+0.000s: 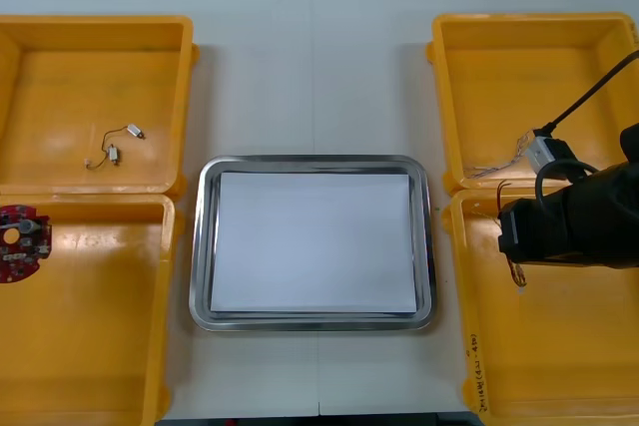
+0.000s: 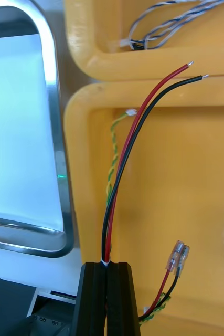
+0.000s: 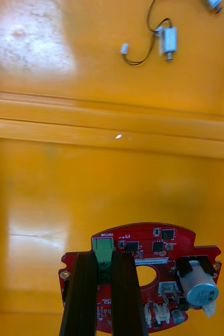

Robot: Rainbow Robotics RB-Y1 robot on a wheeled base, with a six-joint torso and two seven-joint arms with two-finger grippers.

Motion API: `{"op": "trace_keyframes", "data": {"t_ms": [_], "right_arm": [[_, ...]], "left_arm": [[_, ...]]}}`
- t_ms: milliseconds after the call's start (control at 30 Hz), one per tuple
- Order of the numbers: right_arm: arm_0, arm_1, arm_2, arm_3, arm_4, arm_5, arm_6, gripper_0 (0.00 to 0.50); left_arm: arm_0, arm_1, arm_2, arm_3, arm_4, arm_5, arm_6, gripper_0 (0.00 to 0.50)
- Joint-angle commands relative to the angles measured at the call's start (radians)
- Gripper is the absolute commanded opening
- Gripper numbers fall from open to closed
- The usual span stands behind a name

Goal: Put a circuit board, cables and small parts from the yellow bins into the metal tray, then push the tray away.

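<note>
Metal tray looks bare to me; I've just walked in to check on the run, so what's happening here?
Both arms are picking at once. The right gripper is shut on a red and black cable at the near right bin, and the left gripper is shut on the round red circuit board at the near left bin. The metal tray, white inside, holds nothing yet. Small metal parts lie in the far left bin.

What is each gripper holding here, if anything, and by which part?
Right gripper: the red and black cable, pinched partway along. Left gripper: the red circuit board, by its green connector.
</note>
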Motion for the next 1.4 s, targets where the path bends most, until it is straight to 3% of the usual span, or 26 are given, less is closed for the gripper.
{"op": "trace_keyframes", "data": {"t_ms": [33, 333, 567, 933, 1100, 1400], "right_arm": [[-0.058, -0.033, 0.061, -0.035, 0.026, 0.003, -0.085, 0.0], [-0.096, -0.024, 0.125, -0.027, 0.109, 0.03, -0.087, 0.0], [-0.13, 0.016, 0.131, -0.007, 0.147, 0.063, -0.074, 0.0], [-0.126, 0.019, 0.131, -0.007, 0.167, 0.063, -0.062, 0.0], [-0.126, 0.019, 0.133, -0.007, 0.169, 0.063, -0.061, 0.0], [-0.126, 0.019, 0.133, -0.007, 0.166, 0.063, -0.061, 0.0]], "left_arm": [[-0.085, 0.044, -0.05, -0.03, 0.052, 0.008, 0.2, 0.0], [-0.188, 0.069, -0.171, -0.032, 0.104, 0.008, 0.386, 0.0], [-0.25, 0.069, -0.271, -0.032, 0.122, 0.008, 0.504, 0.0], [-0.352, 0.058, -0.444, -0.03, 0.131, 0.008, 0.682, 0.0], [-0.377, 0.015, -0.507, -0.032, 0.111, 0.008, 0.723, 0.0], [-0.377, -0.084, -0.604, -0.047, 0.0, 0.008, 0.734, 0.0]]}}
